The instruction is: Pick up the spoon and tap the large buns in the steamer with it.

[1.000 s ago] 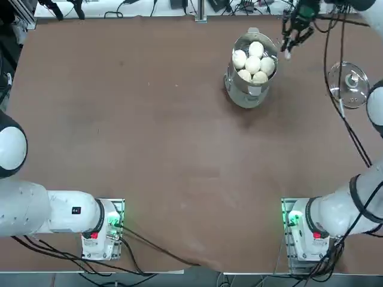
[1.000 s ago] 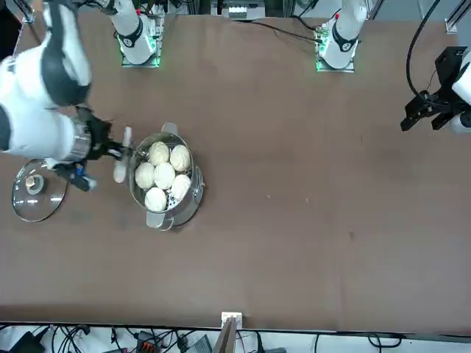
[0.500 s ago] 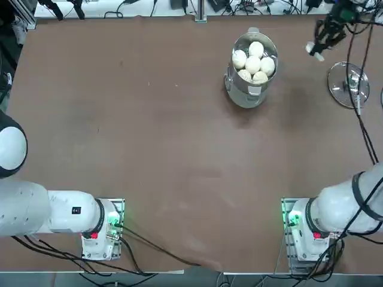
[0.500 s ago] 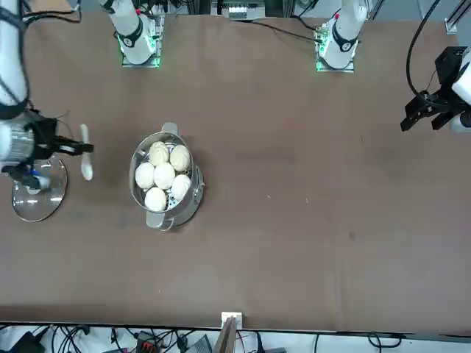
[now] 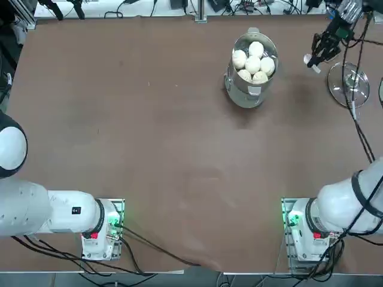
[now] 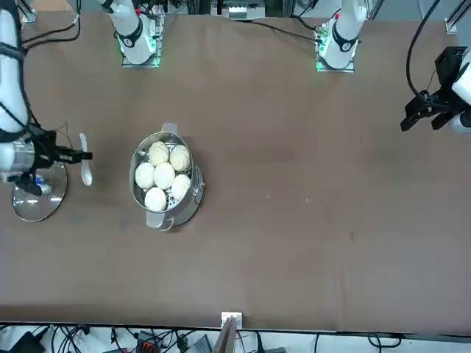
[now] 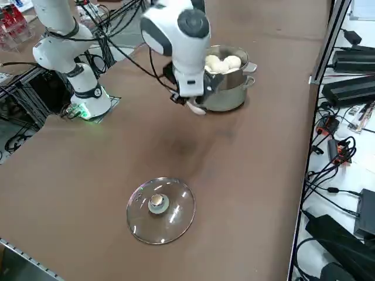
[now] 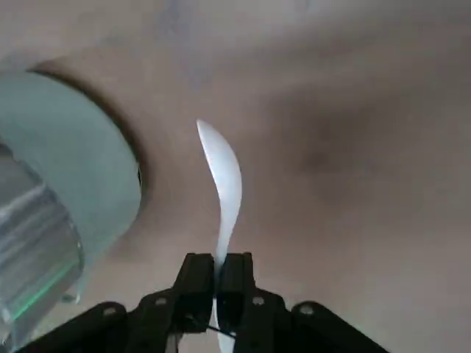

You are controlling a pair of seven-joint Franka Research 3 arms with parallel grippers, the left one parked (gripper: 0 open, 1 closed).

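Table [image 5: 149,149]: clamped claw [image 8: 216,283] points spoon [image 8: 223,184] downward.

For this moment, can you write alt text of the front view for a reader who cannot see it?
At the picture's left, the right end effector holds a white spoon above the brown table, between a glass lid and a steel steamer. The steamer holds six white buns, and the spoon is well clear of it.

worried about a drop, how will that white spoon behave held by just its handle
The spoon looks ceramic: probably stiff, breakable if dropped. The right gripper pinches only its thin handle end, so it may pivot when tapping the buns. Its glossy surface could slip.
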